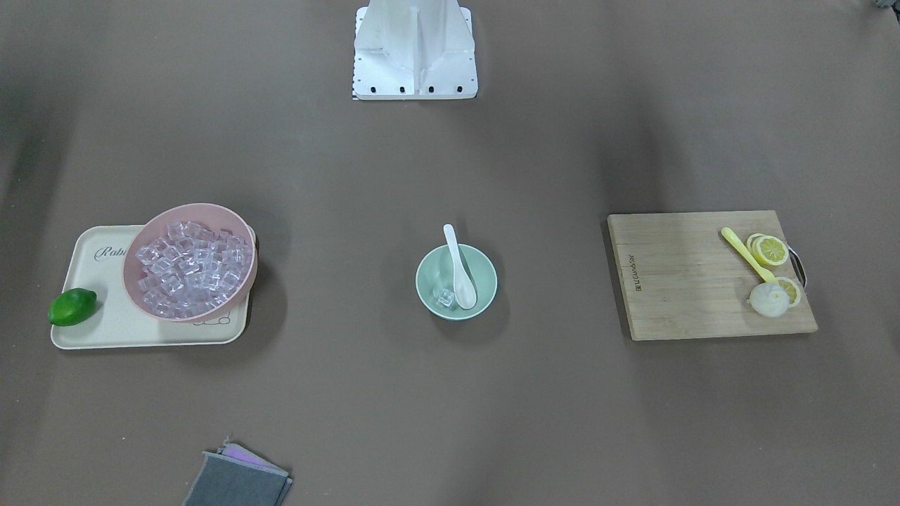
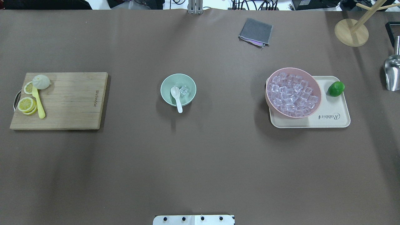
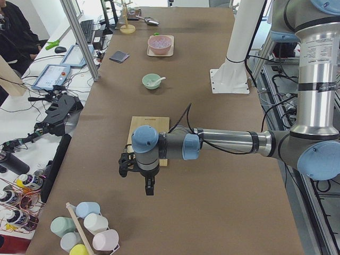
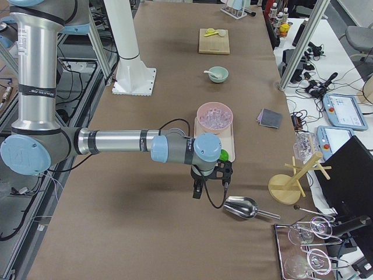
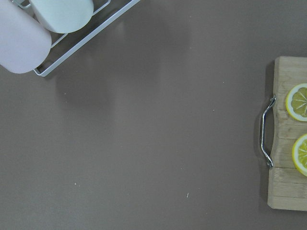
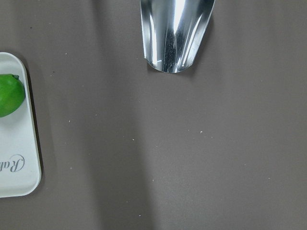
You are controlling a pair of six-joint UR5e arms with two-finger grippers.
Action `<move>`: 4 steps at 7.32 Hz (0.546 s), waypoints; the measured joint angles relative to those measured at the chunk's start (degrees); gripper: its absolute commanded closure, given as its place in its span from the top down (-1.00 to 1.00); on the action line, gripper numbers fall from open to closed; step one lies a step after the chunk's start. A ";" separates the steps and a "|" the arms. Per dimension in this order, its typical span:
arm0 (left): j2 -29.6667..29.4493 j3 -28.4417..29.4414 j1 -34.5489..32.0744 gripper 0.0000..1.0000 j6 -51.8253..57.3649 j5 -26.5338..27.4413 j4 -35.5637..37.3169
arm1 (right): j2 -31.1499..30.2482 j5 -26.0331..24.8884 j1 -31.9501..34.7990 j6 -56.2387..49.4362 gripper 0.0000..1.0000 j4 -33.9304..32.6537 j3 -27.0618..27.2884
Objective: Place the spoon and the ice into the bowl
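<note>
The mint-green bowl [image 1: 430, 275] stands at the table's middle, also in the overhead view [image 2: 166, 88]. The white spoon [image 1: 458, 267] lies in it, scoop inside, handle over the rim toward the robot [image 2: 177, 98]. One clear ice cube [image 1: 446, 298] lies in the bowl beside the scoop [image 2: 184, 90]. My left gripper [image 3: 149, 188] hangs past the cutting board's outer end, far from the bowl. My right gripper [image 4: 198, 192] hangs by the metal scoop [image 4: 240, 206]. Both show only in side views, so I cannot tell whether they are open or shut.
A pink bowl [image 1: 150, 230] full of ice cubes sits on a cream tray [image 1: 105, 330] with a lime [image 1: 72, 306]. A cutting board [image 1: 689, 281] holds lemon slices and a yellow utensil [image 1: 747, 254]. A grey cloth [image 1: 238, 481] lies opposite the robot. Cups [image 5: 29, 28] sit by the left wrist.
</note>
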 measured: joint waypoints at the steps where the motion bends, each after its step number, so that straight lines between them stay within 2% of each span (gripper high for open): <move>1: -0.01 -0.02 0.00 0.97 0.00 0.00 0.02 | -0.03 0.00 -0.01 0.01 1.00 0.00 -0.15; 4: -0.15 -0.03 0.00 0.97 0.00 0.00 -0.07 | -0.47 0.02 -0.01 0.04 1.00 0.00 -0.26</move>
